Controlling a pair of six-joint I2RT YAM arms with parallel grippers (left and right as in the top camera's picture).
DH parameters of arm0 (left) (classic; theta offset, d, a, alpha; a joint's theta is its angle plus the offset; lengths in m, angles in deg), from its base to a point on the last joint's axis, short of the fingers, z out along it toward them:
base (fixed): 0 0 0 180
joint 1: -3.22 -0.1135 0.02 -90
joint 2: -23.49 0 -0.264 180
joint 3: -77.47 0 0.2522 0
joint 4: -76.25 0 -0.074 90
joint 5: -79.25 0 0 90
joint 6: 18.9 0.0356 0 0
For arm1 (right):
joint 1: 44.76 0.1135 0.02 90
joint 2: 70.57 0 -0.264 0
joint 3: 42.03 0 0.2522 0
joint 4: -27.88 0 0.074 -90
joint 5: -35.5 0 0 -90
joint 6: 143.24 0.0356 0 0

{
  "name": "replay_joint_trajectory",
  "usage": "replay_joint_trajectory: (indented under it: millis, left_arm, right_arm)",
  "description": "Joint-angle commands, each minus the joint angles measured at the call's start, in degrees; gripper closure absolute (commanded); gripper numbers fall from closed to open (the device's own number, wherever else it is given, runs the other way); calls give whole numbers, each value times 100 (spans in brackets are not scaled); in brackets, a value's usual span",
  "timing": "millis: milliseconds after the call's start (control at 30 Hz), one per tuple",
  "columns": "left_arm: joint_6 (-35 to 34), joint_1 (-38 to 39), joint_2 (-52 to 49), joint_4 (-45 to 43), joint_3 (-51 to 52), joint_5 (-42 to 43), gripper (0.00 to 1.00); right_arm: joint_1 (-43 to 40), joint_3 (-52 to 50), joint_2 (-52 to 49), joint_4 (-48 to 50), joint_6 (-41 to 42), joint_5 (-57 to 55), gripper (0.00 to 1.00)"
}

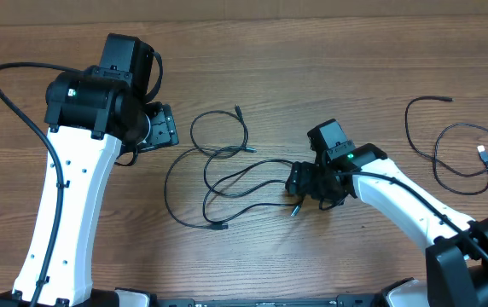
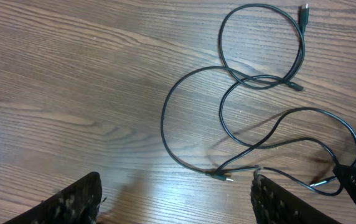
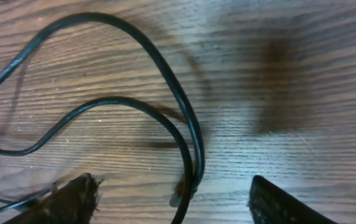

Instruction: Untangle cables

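Two open end effectors, left [image 2: 175, 186] and right [image 3: 173, 183], flank thin, looping black cables [image 2: 162, 118].

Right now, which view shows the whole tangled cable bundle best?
Overhead: it shows nearly all of the tangled cables, loops and plugs; the right arm's fingers cover one end. Left wrist shows most loops closer, cropped at the right. Right wrist shows only a few strands up close.

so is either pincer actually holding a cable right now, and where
Nothing is held. The right pincer straddles two cable strands at the tangle's right end with jaws apart; the left pincer hovers open, empty.
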Motion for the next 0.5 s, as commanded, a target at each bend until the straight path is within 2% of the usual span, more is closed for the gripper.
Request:
replay_joint_trajectory:
  millis: [0, 233, 467]
  left_arm:
    - [-35, -9, 66, 4, -96, -7, 24]
    - [-35, -9, 66, 4, -96, -7, 24]
    - [-35, -9, 66, 4, -96, -7, 24]
  right_arm:
    - [11, -192, -2, 131, 339, 118, 27]
    - [15, -470, -7, 601, 339, 299, 40]
    - [15, -706, -33, 1008, 341, 306, 40]
